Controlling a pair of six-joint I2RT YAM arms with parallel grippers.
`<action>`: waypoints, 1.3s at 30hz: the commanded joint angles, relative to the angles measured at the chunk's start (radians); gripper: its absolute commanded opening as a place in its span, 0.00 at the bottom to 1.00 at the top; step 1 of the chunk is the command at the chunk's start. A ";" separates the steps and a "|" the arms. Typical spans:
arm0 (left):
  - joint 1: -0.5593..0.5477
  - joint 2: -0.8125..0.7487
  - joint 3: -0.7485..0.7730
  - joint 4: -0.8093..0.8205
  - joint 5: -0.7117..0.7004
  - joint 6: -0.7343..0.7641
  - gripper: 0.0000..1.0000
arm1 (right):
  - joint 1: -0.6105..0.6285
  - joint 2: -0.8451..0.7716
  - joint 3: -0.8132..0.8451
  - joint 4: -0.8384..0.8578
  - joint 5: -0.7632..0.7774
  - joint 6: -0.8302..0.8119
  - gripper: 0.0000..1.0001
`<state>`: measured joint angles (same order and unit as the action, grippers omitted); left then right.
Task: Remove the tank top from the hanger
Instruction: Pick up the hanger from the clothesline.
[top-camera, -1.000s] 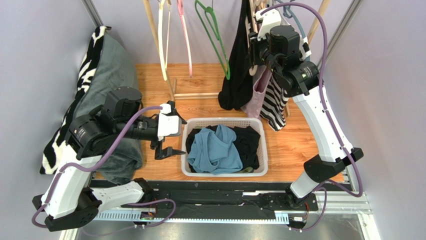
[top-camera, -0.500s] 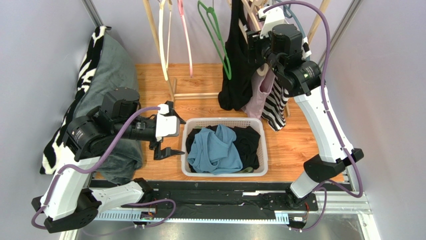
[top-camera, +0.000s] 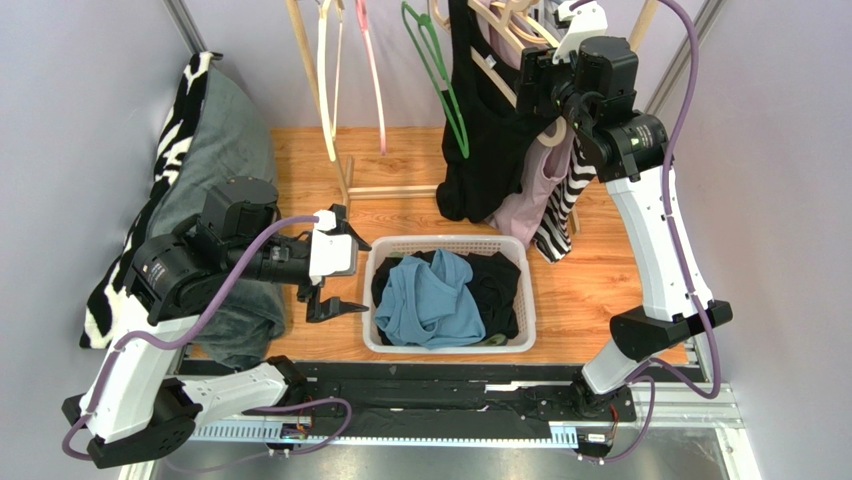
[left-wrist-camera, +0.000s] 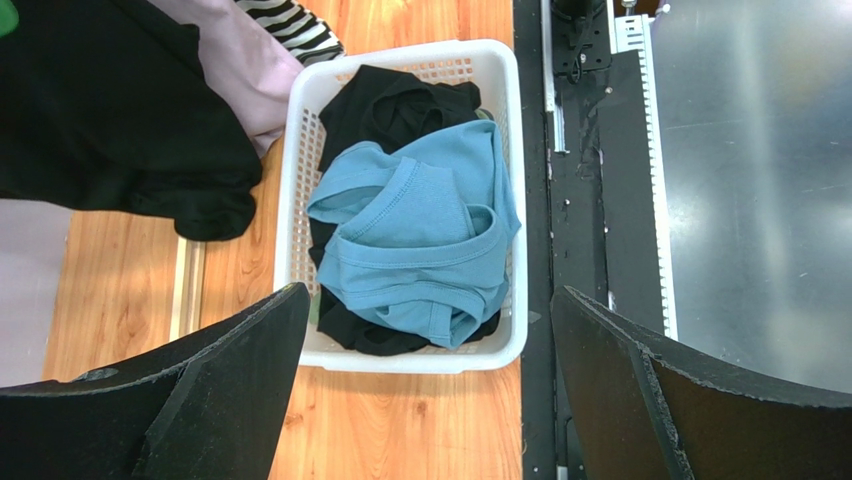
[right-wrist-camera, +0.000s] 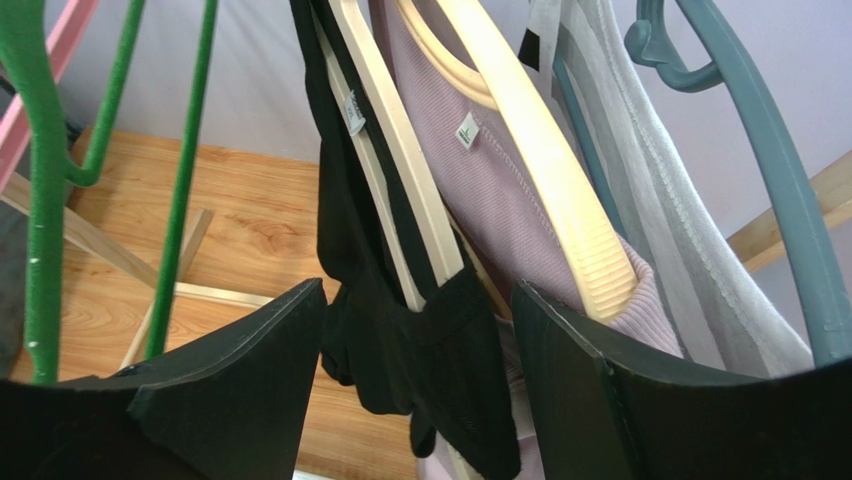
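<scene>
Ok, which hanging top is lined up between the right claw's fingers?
The black tank top on the thin cream hanger: it hangs in the gap of the right claw. The lilac top sits off to the right.

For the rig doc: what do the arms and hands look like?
Left arm and right arm: white shells, black round joints, a purple cable looped along each. Left hand and right hand: broad black wedge-shaped fingers, rough edges.
</scene>
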<state>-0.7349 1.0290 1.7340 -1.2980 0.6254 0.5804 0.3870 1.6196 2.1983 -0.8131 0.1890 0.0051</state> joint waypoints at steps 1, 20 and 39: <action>0.009 -0.006 -0.002 0.011 0.039 -0.008 0.99 | -0.016 -0.037 0.011 0.035 -0.088 0.053 0.73; 0.011 0.013 0.027 0.012 0.042 -0.013 0.99 | 0.163 0.057 0.028 0.074 0.039 -0.083 0.02; 0.011 0.014 0.045 0.009 0.040 -0.008 0.99 | 0.391 0.292 0.250 0.141 0.233 -0.171 0.00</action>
<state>-0.7303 1.0466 1.7477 -1.2980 0.6464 0.5774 0.7334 1.8778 2.3779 -0.7231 0.3943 -0.1291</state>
